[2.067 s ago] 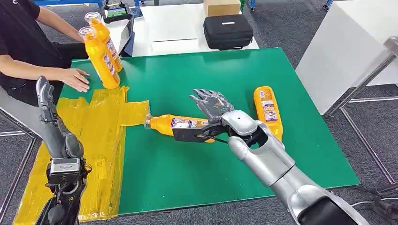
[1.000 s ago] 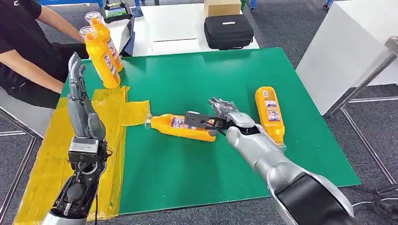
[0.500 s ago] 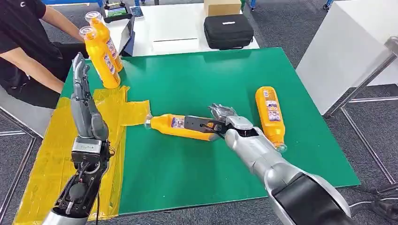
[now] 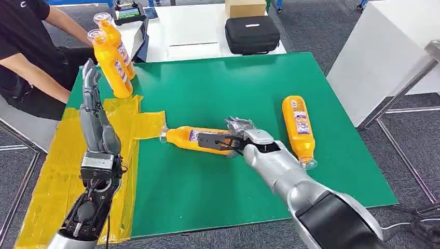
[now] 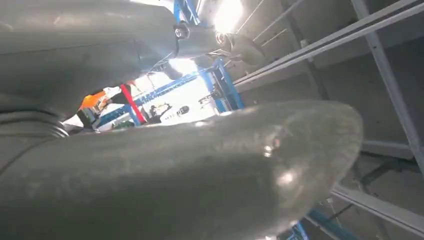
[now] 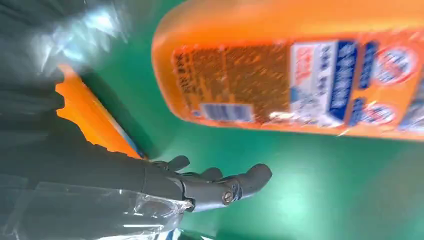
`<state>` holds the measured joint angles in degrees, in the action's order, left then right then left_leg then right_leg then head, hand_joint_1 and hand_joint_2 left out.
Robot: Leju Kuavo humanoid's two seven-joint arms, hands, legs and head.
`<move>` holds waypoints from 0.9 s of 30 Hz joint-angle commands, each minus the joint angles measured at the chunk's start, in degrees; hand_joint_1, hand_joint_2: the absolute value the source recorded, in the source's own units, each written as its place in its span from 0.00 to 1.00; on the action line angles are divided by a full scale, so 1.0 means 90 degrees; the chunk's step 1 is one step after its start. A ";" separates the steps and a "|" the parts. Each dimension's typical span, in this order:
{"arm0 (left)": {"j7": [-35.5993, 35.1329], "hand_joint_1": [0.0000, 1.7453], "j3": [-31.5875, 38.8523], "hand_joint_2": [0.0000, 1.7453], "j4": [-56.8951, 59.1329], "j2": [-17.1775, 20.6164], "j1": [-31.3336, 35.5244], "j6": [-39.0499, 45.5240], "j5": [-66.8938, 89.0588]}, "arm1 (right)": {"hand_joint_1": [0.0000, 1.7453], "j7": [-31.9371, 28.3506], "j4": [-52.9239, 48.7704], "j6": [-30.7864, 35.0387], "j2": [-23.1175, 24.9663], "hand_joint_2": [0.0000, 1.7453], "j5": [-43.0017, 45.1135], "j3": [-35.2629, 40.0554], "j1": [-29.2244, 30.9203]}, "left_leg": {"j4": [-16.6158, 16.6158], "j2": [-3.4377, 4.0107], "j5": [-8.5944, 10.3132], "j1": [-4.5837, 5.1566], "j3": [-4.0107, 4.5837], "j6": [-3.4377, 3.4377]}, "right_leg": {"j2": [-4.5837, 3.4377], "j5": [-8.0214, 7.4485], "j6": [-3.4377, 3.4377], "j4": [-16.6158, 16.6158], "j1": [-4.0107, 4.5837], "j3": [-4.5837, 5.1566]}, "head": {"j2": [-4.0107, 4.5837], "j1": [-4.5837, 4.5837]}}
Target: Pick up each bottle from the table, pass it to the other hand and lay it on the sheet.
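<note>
Right hand (image 4: 234, 136) of ours has now come down to the lying bottle (image 4: 197, 139), fingers still open, while our open left hand (image 4: 93, 111) has risen to receive it.

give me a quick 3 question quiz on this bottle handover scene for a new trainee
1. True or false: the right robot hand is at the orange bottle lying in the middle of the green table.
2. Multiple choice: how many bottles stand upright by the yellow sheet? A) none B) two C) four
3. Fill in: the left robot hand is raised above the ____ sheet, holding nothing.

Key: 1 true; 2 B, the upright bottles stand at the table's far left corner; 3 yellow.
</note>
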<state>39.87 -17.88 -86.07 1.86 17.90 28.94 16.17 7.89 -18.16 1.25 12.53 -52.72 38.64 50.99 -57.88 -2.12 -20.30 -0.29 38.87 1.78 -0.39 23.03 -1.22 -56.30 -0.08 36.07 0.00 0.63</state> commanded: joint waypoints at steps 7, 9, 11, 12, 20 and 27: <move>-0.0010 0.00 -0.0173 0.00 0.0006 0.0118 -0.0045 0.0038 -0.0083 | 0.00 -0.0019 0.0449 -0.0218 0.0328 1.00 -0.0156 0.0324 0.0083 | -0.0002 0.0013 -0.0011 0.0002 -0.0017 -0.0006 | 0.0002 0.0013 0.0001 -0.0001 0.0001 -0.0018 | 0.0000 -0.0002; -0.0011 0.00 -0.0171 0.00 0.0003 0.0119 -0.0046 0.0038 -0.0083 | 0.00 -0.0019 0.0451 -0.0221 0.0318 1.00 -0.0156 0.0322 0.0090 | -0.0004 0.0011 -0.0015 0.0004 -0.0024 -0.0007 | 0.0007 0.0019 0.0001 -0.0004 0.0000 -0.0026 | 0.0000 -0.0002; -0.0011 0.00 -0.0171 0.00 0.0003 0.0119 -0.0046 0.0038 -0.0083 | 0.00 -0.0019 0.0451 -0.0221 0.0318 1.00 -0.0156 0.0322 0.0090 | 0.0000 0.0004 -0.0007 0.0002 -0.0012 -0.0004 | 0.0006 0.0011 0.0000 0.0000 0.0000 -0.0015 | 0.0000 -0.0002; -0.0011 0.00 -0.0171 0.00 0.0003 0.0119 -0.0046 0.0038 -0.0083 | 0.00 -0.0019 0.0451 -0.0221 0.0318 1.00 -0.0156 0.0322 0.0090 | -0.0005 0.0013 -0.0016 0.0002 -0.0023 -0.0007 | 0.0004 0.0018 0.0000 -0.0003 0.0001 -0.0025 | 0.0000 -0.0002; -0.0099 0.00 -0.0147 0.00 0.0011 -0.0008 0.0049 -0.0098 -0.0108 | 0.00 0.0165 0.0572 -0.0623 0.0326 1.00 -0.0352 0.0466 -0.0204 | -0.0001 0.0006 -0.0014 -0.0001 -0.0024 -0.0007 | 0.0011 0.0017 0.0001 0.0002 0.0004 -0.0031 | 0.0000 -0.0002; -0.0076 0.00 -0.0250 0.00 0.0259 -0.0014 0.0292 -0.0191 -0.0168 | 1.00 0.0628 0.0735 -0.1443 0.0031 1.00 -0.0601 0.0606 -0.0919 | 0.0009 -0.0024 -0.0010 -0.0005 -0.0042 -0.0007 | 0.0046 0.0023 0.0000 0.0019 0.0008 -0.0056 | 0.0000 -0.0002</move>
<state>39.26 -18.03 -87.47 1.90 16.58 27.52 15.39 11.69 -16.22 -7.30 15.30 -57.00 41.37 47.93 -57.88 -2.14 -20.30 -0.31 38.90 1.77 -0.39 23.07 -1.20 -56.27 -0.08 36.14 0.00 0.61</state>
